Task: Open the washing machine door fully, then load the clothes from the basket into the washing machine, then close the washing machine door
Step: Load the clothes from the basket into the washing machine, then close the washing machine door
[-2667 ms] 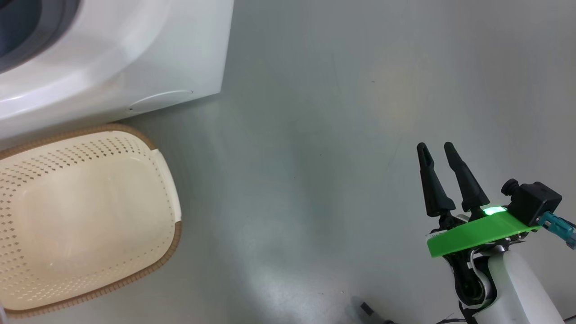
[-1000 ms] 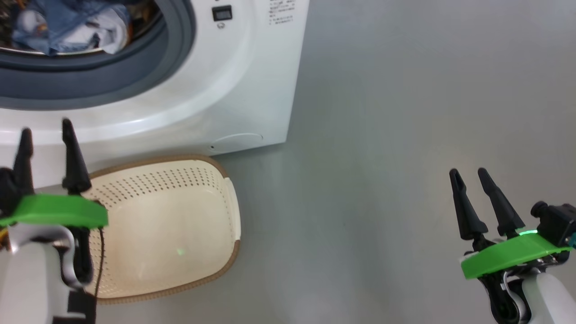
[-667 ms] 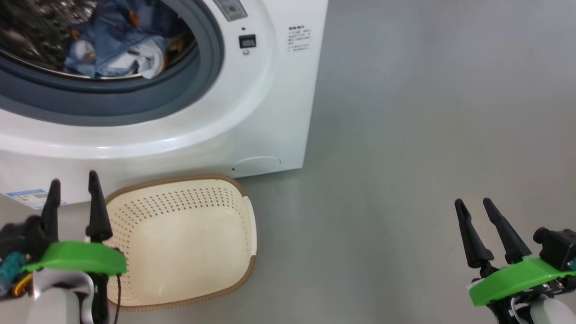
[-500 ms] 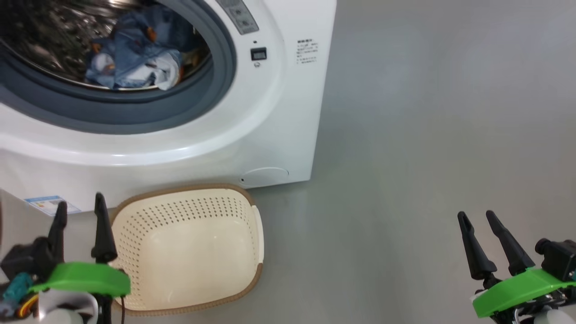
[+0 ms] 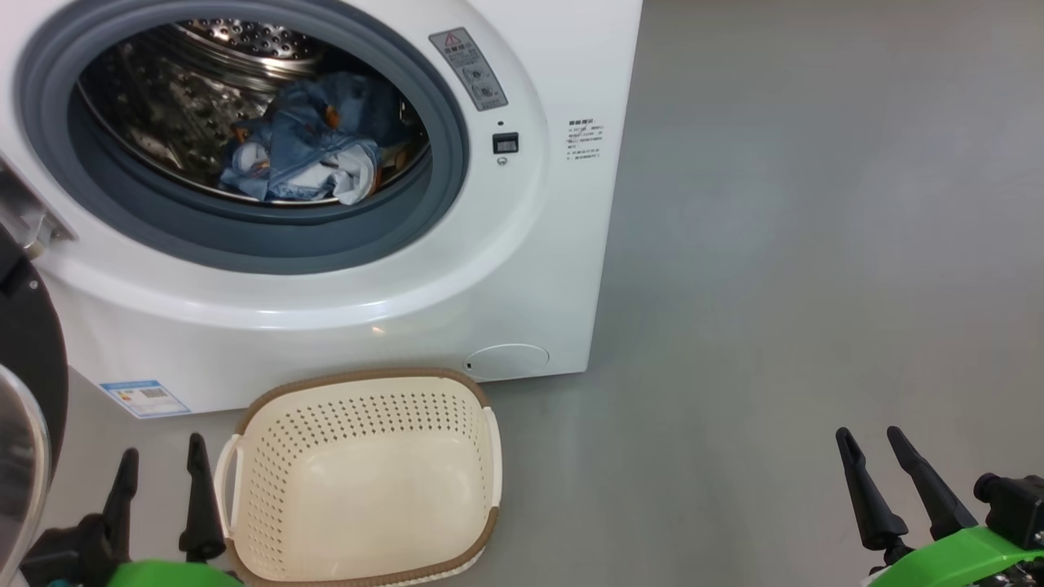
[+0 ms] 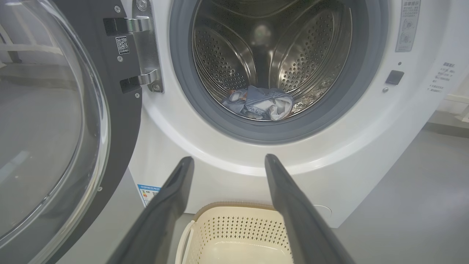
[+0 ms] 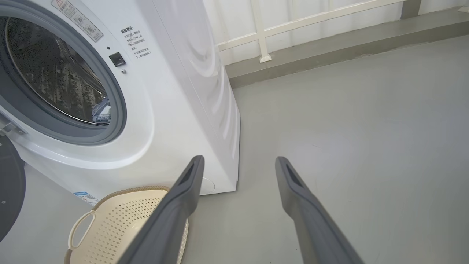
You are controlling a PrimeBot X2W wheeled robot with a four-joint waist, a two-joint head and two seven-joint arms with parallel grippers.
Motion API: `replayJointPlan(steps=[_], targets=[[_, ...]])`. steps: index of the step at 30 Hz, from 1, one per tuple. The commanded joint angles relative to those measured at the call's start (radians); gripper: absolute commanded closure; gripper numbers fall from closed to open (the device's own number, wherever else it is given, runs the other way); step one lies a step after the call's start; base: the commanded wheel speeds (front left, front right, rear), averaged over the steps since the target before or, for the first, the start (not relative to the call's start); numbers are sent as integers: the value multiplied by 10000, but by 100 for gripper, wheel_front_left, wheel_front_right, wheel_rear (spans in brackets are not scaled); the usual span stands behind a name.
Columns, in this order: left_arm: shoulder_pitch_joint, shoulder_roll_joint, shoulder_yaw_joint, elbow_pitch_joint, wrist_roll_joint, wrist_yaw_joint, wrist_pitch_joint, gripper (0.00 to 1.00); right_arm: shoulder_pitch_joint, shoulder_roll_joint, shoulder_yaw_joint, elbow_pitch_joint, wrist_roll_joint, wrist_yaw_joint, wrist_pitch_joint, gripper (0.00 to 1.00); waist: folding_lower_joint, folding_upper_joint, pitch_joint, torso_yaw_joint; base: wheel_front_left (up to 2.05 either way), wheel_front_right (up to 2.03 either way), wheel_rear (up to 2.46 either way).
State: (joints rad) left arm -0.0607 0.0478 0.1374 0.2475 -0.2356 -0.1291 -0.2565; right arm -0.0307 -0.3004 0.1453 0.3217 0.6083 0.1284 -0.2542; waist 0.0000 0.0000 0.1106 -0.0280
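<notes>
two stickers on washing machine (image 5: 522, 269): blue label (image 5: 145, 398), warning-triangle label (image 5: 469, 69), unreadable | left gripper (image 5: 163, 447) wide | right gripper (image 5: 869, 434) wide

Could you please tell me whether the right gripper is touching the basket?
Apart. The head view shows a wide stretch of floor between the right gripper and the basket.

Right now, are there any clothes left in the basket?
No, the basket is empty; the clothes lie inside the washing machine.
</notes>
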Motion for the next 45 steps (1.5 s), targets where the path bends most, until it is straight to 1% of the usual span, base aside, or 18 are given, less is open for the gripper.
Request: replayJointPlan(steps=[1,11,39,45], targets=[[64,146,338,-377,82,-15,-53,0,111,-254,187,-201,25,23,-76,0,0,0,-88,53,0,0,0],[765,53,336,-757,-11,-15,-53,0,413,-264,58,-253,12,23,-76,0,0,0,-291,140,0,0,0],[711,26,147,-957,-45,-15,-53,0,383,-246,112,-250,8,23,-76,0,0,0,-348,179,0,0,0],[783,25,157,-1060,-216,-15,-53,0,413,-245,100,-249,-1,23,-76,0,0,0,-382,180,-5,5,0]])
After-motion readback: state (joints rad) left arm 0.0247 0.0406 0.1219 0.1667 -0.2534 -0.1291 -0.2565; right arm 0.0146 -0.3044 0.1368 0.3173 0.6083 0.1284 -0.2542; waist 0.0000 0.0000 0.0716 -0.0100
